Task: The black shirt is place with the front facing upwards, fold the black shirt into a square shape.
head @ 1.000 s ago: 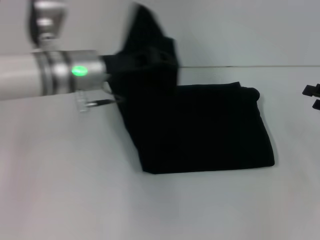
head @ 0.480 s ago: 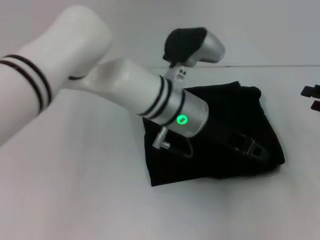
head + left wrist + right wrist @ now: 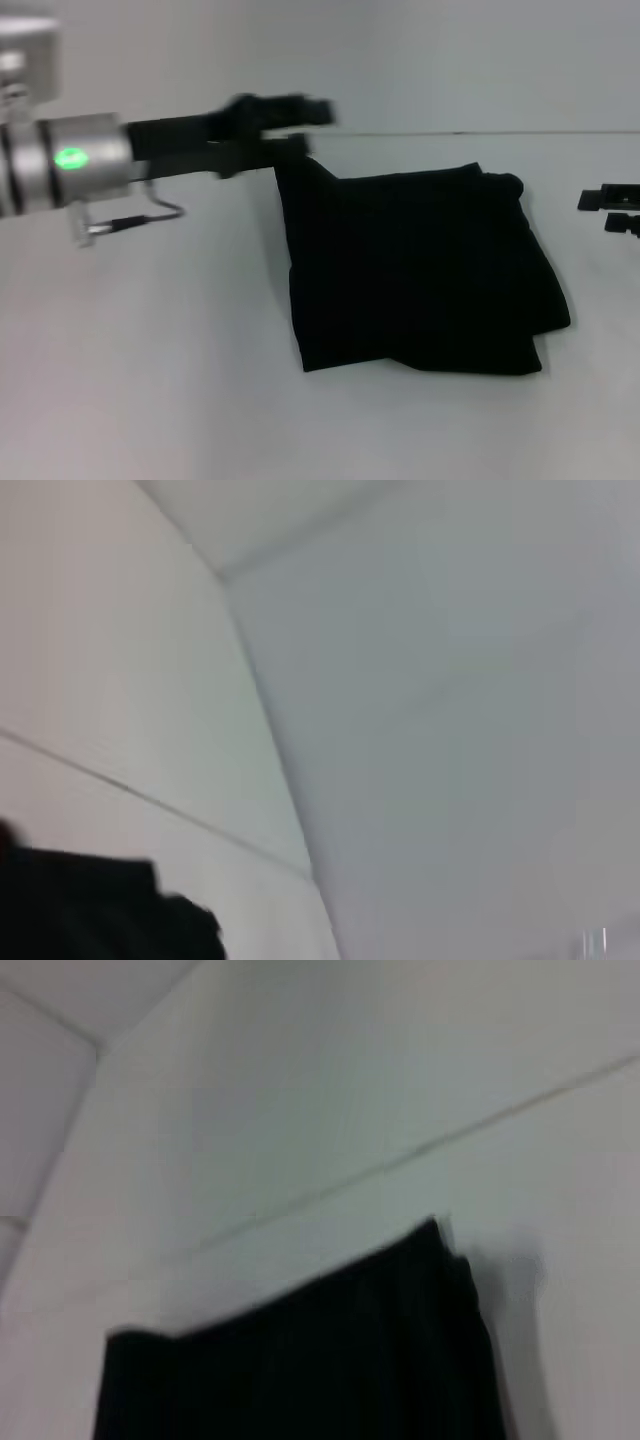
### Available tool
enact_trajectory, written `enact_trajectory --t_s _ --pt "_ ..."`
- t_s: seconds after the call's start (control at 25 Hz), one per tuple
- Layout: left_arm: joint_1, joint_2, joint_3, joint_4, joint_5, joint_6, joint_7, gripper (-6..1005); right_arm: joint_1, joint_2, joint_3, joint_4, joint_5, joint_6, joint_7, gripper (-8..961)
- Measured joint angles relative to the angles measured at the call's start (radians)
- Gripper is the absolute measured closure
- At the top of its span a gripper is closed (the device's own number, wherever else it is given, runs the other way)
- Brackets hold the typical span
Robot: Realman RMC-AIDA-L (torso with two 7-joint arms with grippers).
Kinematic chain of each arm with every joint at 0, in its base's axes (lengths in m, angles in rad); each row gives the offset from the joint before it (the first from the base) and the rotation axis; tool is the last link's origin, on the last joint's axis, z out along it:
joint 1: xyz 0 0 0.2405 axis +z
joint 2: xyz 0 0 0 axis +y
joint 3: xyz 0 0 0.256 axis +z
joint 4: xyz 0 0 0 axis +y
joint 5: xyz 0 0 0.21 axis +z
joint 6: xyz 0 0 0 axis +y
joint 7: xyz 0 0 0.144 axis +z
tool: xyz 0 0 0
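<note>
Head view: left gripper (image 3: 300, 128) hovered at far left corner of folded black shirt (image 3: 420, 270), fingers parted narrowly, gripping nothing. Right gripper (image 3: 612, 208) parked at right edge, well apart; fingers open.

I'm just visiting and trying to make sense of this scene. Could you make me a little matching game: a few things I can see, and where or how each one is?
Things:
1. black shirt
2. left claw
3. right claw
4. green light

Places or states:
A. at the table's far right edge
B. glowing on the left arm's wrist
C. folded into a rough square on the table
D. above the shirt's far left corner

Pairs: 1-C, 2-D, 3-A, 4-B
</note>
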Motion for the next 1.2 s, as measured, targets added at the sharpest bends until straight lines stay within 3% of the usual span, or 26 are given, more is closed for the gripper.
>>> enact_trajectory --t_s 0.04,0.12,0.24,0.4,0.56,0.76,0.92,1.2 --pt "0.021 0.008 -0.04 -0.02 0.0 -0.001 -0.012 368 0.022 -0.007 -0.013 0.0 -0.045 -0.012 0.03 250" --pt "0.044 0.013 -0.083 -0.034 0.0 -0.002 -0.014 329 0.072 -0.016 -0.039 -0.001 -0.134 -0.032 0.087 250" --pt "0.07 0.011 -0.14 -0.038 0.0 -0.003 0.003 269 0.151 -0.01 -0.056 -0.001 -0.256 -0.055 0.143 250" --pt "0.08 0.008 -0.16 -0.043 -0.001 0.003 0.026 190 0.23 0.034 -0.065 0.005 -0.354 -0.023 0.174 250" --pt "0.081 0.006 -0.161 -0.047 -0.001 -0.002 0.033 151 0.264 0.087 -0.08 0.011 -0.374 0.031 0.183 250" --pt "0.082 0.006 -0.164 -0.047 -0.02 -0.003 0.046 152 0.276 0.12 -0.121 0.022 -0.392 0.069 0.221 249" --pt "0.085 0.006 -0.166 -0.048 -0.042 -0.006 0.061 153 0.27 0.121 -0.161 0.013 -0.416 0.071 0.259 249" --pt "0.087 -0.001 -0.167 -0.049 -0.049 -0.017 0.066 155 0.25 0.112 -0.145 0.016 -0.408 0.062 0.263 249"
